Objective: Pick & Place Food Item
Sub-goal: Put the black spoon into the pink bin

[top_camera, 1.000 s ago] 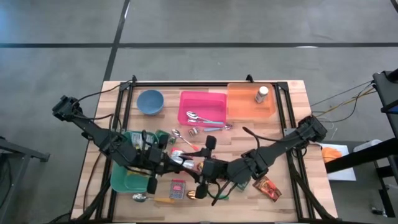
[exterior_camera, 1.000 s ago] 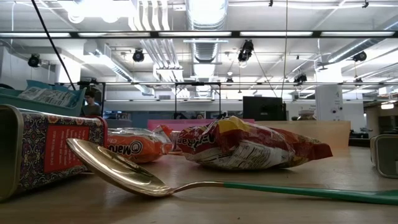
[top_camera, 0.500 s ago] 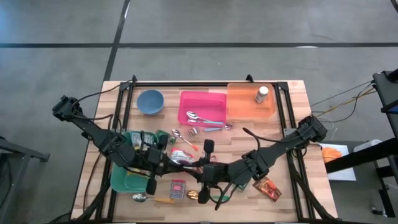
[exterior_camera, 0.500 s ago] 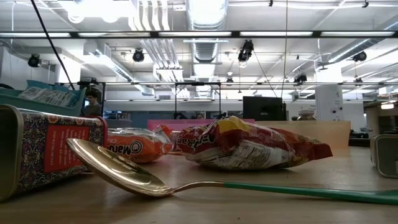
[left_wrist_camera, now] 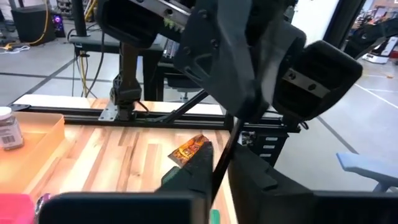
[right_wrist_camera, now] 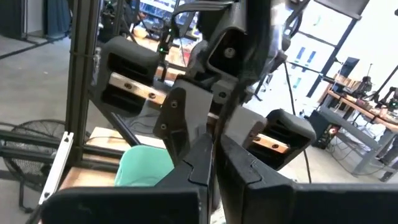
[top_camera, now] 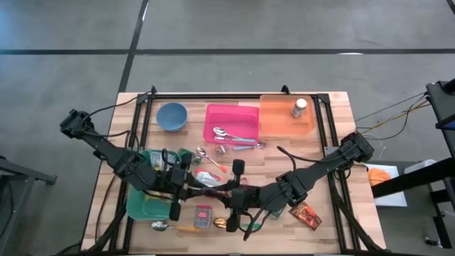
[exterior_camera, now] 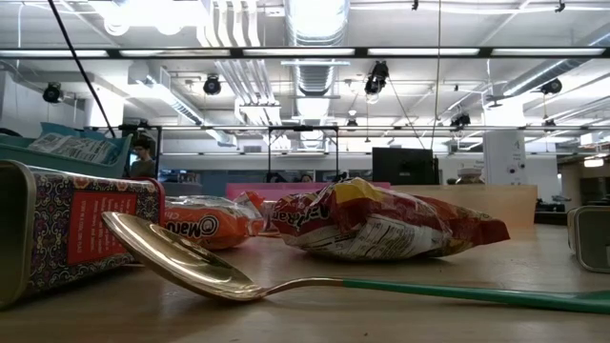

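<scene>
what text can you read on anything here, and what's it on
"Maru", partly cut off: on the orange noodle packet, low view.
Large letters on the red and yellow snack bag: upside down and creased, not readable.
Print on the patterned tin: too small to read.
Label on the small jar in the orange bin: too small.

Bright, even overhead light — ceiling glare in the low view, wrist views blurred close up.

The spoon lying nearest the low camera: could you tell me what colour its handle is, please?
Green, with a gold bowl; the spoon shows best in the low view.
</scene>
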Motion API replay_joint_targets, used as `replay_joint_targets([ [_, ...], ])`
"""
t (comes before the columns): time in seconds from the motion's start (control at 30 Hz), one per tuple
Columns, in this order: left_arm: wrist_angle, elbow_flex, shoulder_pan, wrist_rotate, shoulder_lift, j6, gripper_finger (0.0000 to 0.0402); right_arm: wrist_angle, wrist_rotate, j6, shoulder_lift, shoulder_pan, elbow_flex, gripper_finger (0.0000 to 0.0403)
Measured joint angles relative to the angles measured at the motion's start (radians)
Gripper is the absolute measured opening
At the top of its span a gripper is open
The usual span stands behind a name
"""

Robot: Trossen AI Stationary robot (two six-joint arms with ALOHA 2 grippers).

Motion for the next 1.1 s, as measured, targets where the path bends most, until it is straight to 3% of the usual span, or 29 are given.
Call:
replay_joint_targets([
  [0.37,-0.058,0.0,-0.001,0.008,0.0,-0.036,0.0208,-0.016,0.001,-0.001,0.0,-0.007,-0.001,0.0007],
  [0.57,-0.092,0.001,-0.001,0.002,-0.001,-0.068,0.027,-0.033,0.001,0.003,0.0,-0.009,-0.001,0.0007],
  [0.87,-0.196,0.001,-0.001,-0.083,-0.018,-0.098,0.0317,-0.185,0.0,0.103,0.0,-0.033,-0.001,0.0007],
  [1.1,-0.35,0.001,0.0,-0.146,-0.056,-0.173,0.0325,-0.31,-0.003,0.148,-0.004,-0.075,-0.001,0.0007],
])
